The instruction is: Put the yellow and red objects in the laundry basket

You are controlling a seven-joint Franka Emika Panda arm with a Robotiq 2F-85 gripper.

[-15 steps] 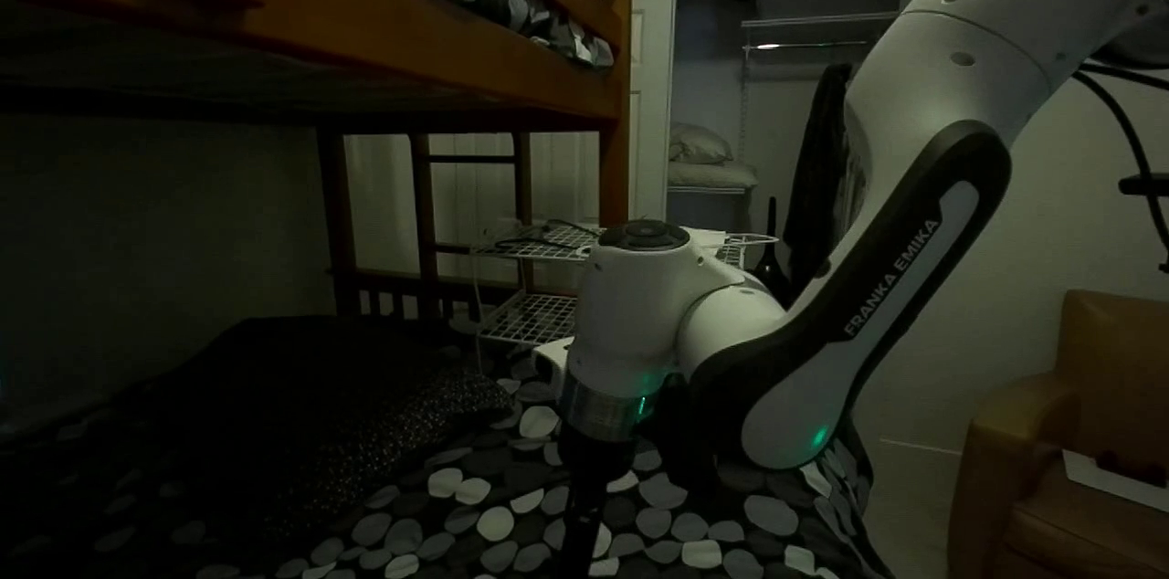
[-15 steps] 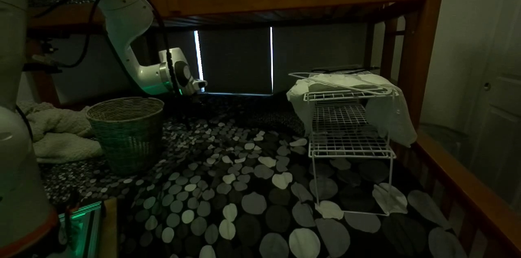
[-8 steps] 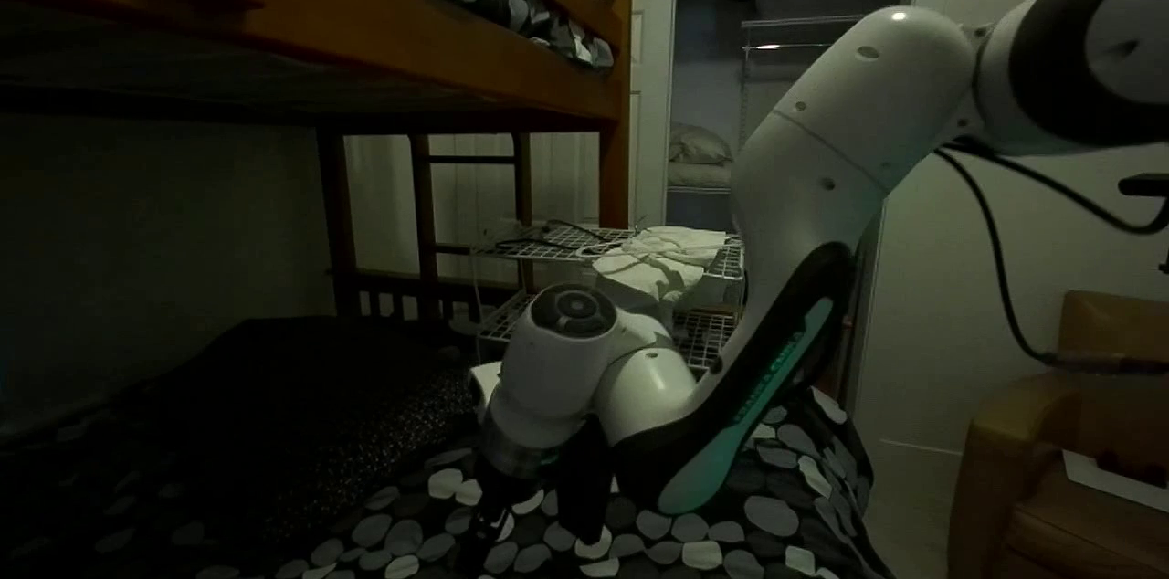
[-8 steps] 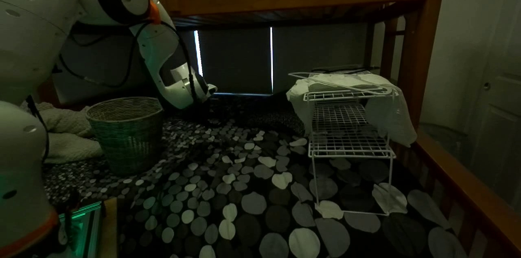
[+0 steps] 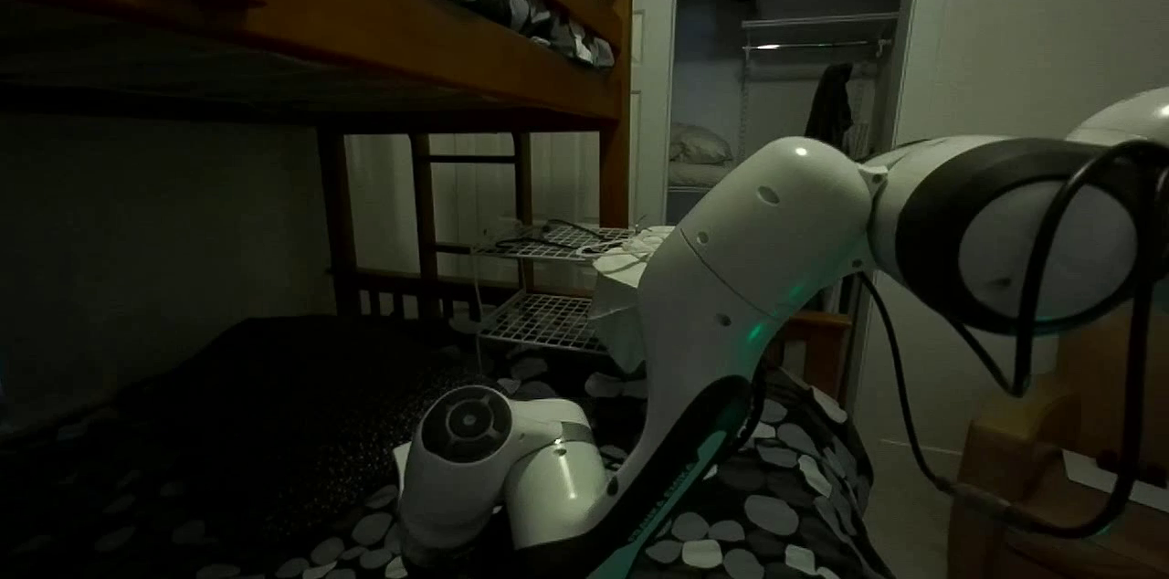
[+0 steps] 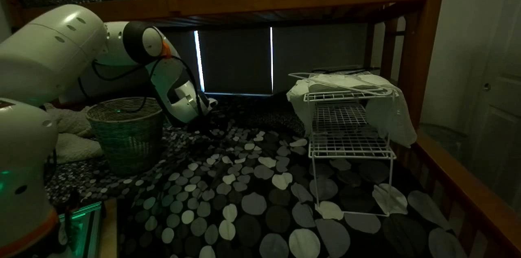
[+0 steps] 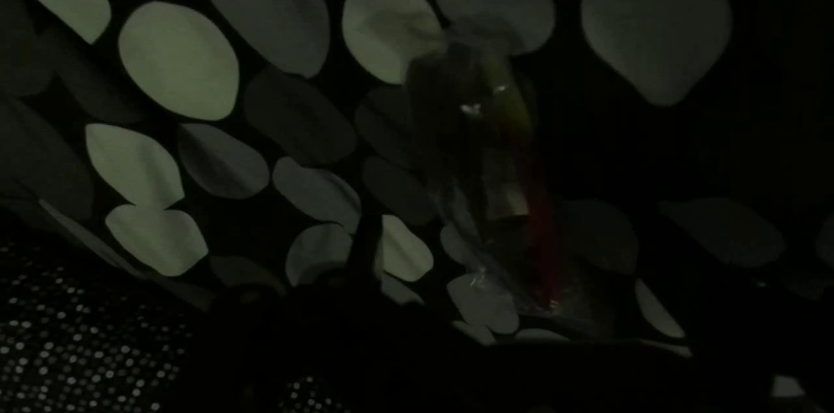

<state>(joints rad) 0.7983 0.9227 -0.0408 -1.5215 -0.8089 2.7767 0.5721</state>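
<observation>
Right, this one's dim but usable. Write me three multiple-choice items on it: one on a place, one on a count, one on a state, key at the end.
1. Where does the clear bag with the yellow object and the red object lie?
A) In the closet
B) On the dotted bedding
C) On the armchair

2. How many mesh tiers does the wire rack have?
A) Two
B) Four
C) Five

3. How does the woven basket stand?
A) Tipped on its side
B) Upside down
C) Upright, top open

Key:
1 B: the wrist view shows the bag against the dotted fabric.
2 A: an upper and a lower tier show in both exterior views.
3 C: its open rim faces up in an exterior view.
</observation>
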